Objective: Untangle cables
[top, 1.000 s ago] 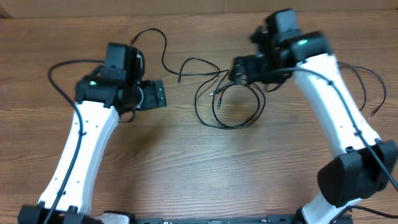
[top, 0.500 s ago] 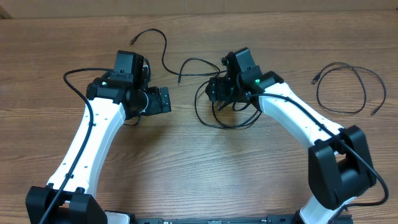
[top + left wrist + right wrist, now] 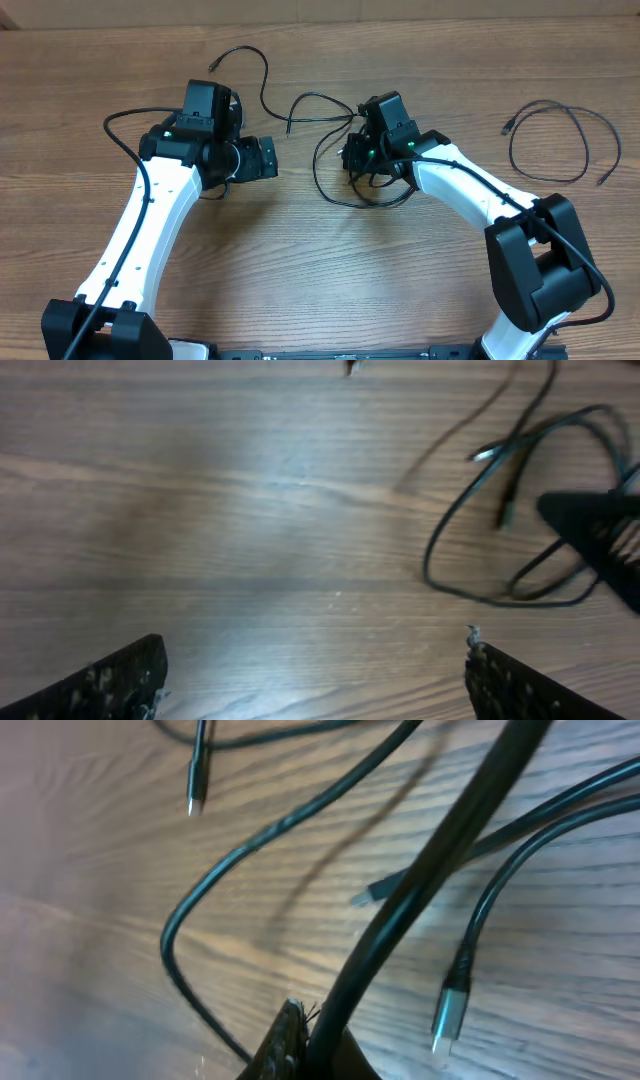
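Observation:
A tangle of thin black cables (image 3: 340, 200) lies in loose loops at the table's middle. My right gripper (image 3: 352, 156) sits on the tangle's upper part. In the right wrist view it (image 3: 315, 1032) is shut on one black cable (image 3: 430, 870), which rises steeply from the jaws. Silver-tipped plugs (image 3: 450, 1015) lie on the wood around it. My left gripper (image 3: 260, 158) hovers open to the left of the tangle with nothing between its fingers (image 3: 125, 680). From the left wrist view the loops (image 3: 470, 510) show at the upper right.
One loose cable (image 3: 266, 80) curves across the far side of the table between the arms. Another black cable (image 3: 548, 103) lies alone in an open loop at the right. Thicker arm cables (image 3: 120, 150) run along both white arms.
My right arm swung left and down onto the tangle, uncovering the cable at the right, and its jaws closed on a cable. The left arm shifted slightly right, still open.

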### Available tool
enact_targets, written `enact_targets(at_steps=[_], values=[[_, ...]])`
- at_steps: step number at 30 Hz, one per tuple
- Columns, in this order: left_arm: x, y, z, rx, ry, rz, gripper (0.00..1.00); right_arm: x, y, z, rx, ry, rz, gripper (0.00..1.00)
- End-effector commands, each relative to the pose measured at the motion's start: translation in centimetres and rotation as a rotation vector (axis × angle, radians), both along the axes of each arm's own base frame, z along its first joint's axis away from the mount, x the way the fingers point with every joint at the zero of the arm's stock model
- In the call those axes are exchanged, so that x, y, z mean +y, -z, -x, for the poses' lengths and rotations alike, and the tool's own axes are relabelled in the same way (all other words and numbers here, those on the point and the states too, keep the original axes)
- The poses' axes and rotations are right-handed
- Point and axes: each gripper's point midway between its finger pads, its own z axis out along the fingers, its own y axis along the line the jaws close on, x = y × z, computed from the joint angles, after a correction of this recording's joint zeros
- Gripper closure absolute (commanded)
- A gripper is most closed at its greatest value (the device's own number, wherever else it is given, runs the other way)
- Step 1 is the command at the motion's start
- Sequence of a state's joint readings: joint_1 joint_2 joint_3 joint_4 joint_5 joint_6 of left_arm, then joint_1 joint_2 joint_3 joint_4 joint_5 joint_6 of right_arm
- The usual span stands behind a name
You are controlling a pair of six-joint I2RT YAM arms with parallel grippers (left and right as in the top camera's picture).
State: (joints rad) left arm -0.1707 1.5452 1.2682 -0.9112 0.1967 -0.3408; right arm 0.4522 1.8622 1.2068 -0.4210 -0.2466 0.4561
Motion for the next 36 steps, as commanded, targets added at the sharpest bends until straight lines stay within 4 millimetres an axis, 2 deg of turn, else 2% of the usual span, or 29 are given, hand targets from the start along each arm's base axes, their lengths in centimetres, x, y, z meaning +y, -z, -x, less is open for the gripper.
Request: enact_targets(at_steps=[1,5,10,17,22,27,29,31,34,36], values=[[-1.9,-0.3,-0.4,-0.021,0.047,0.082,0.03,0.5,-0.6,0.5,-0.015,-0.112,0.012,0.96],[-4.0,-0.4,-1.3,-0.053,0.097,0.148,0.03,-0.3,-0.9,0.4,-0.003,-0.12,0.043,0.96],[-6.8,1.7,-2.4,-0.053,0.161,0.162,0.04,-2.2,-1.5,-0.5,0.025,-0.059,0.053,0.96],[-11.2,5.3,-3.0,-0.011,0.25,0.239,0.05,-1.7,-5.5,-1.2,0.047,-0.133,-0.172,0.96],[-12.2,7.7,-3.4,0.014,0.255,0.239,0.06,-1.9,-7.5,-1.5,0.055,-0.15,-0.262,0.96],[-12.4,9.5,-4.1,0.019,0.252,0.234,0.11,-2.8,-8.3,-1.8,0.03,-0.179,-0.246,0.96],[-12.4,9.9,-4.2,0.023,0.249,0.234,0.16,-3.2,-8.9,-2.1,0.023,-0.179,-0.235,0.96],[-12.5,10.3,-4.2,0.029,0.245,0.234,0.27,-3.8,-9.6,-2.5,0.019,-0.162,-0.227,0.96],[-12.4,10.9,-4.1,0.045,0.243,0.23,0.52,-4.6,-10.8,-3.1,-0.006,-0.165,-0.217,0.96],[-12.3,11.1,-3.9,0.056,0.241,0.225,0.74,-5.9,-11.4,-3.8,-0.016,-0.128,-0.171,0.96]])
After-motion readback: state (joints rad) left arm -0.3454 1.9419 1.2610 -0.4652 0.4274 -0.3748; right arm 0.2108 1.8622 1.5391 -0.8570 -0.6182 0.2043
